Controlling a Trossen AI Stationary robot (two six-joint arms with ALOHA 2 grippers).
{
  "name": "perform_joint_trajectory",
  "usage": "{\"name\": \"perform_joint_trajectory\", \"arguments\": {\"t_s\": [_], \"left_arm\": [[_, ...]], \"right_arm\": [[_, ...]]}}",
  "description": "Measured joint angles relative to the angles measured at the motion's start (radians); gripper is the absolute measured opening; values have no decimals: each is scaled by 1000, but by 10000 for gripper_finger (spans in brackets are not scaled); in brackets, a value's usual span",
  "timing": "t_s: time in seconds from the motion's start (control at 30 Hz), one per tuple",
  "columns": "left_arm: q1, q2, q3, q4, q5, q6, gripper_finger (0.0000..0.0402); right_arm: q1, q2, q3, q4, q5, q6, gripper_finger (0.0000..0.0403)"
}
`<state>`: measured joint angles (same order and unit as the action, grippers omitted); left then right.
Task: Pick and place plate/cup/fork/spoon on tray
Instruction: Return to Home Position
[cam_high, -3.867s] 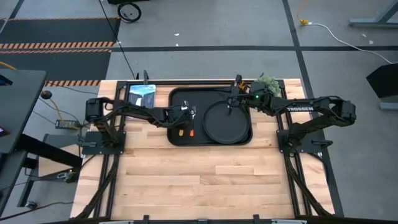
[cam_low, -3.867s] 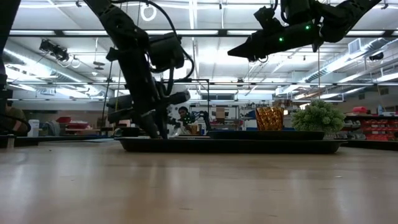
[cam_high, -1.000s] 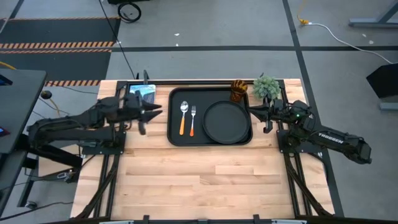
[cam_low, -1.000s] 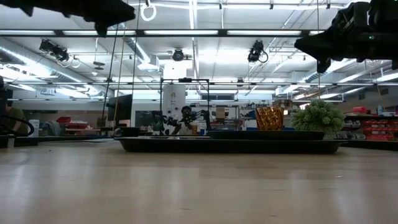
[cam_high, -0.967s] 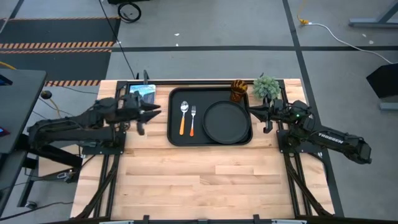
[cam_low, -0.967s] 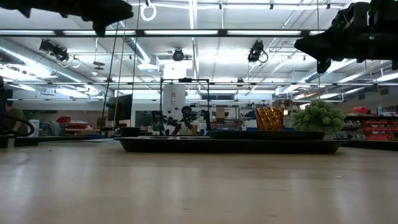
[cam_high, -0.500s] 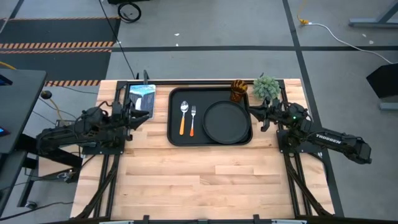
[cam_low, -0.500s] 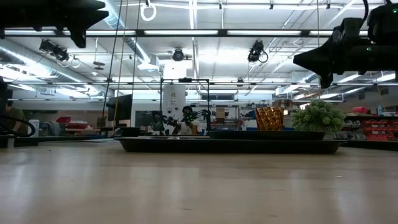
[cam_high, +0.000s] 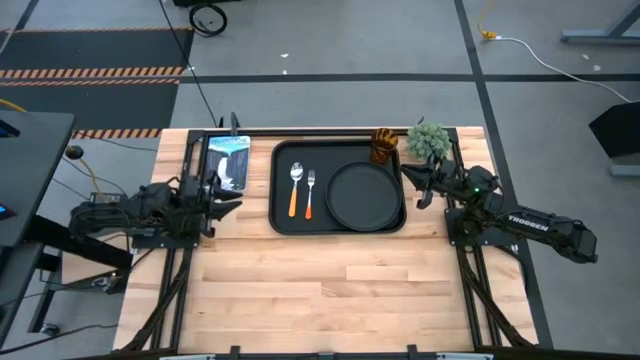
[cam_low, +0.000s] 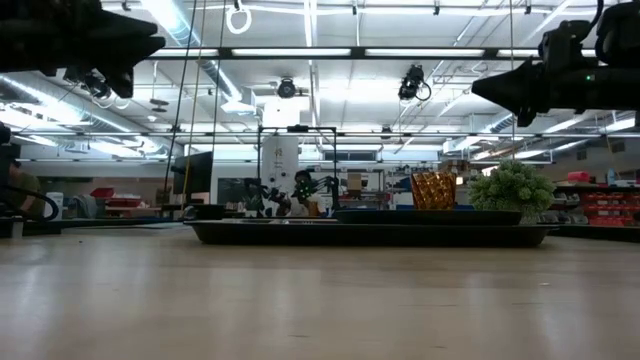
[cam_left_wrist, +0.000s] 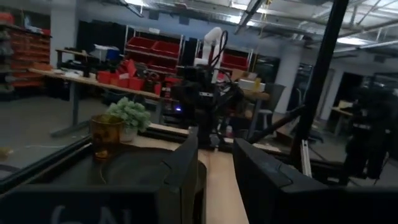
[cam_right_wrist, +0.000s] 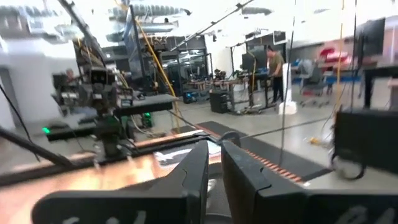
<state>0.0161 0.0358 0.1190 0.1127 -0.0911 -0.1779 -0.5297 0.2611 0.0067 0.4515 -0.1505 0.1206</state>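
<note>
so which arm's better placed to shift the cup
Right. The right gripper hangs just off the tray's right edge, near the cup; the left gripper is past the opposite edge.

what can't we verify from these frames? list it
- Spoon and fork: low view, hidden behind the rim of the tray.
- Plate: low view shows only its edge above that rim.
- Cup: high view, too small to tell whether it stands fully inside the tray.
- Left gripper: low view, cut off by the top left edge.

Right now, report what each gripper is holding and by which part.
Nothing is held. The left gripper and the right gripper sit empty beside the tray, fingers slightly apart. All four items rest on it.
</note>
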Motion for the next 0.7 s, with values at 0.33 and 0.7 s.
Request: {"name": "perform_joint_trajectory", "arguments": {"t_s": [0.33, 0.7], "left_arm": [[-42, -35, -6, 19, 53, 91, 109], [-48, -30, -5, 16, 42, -73, 109]], "right_arm": [[0, 0, 0, 0, 0, -37, 50], [0, 0, 0, 0, 0, -35, 50]]}}
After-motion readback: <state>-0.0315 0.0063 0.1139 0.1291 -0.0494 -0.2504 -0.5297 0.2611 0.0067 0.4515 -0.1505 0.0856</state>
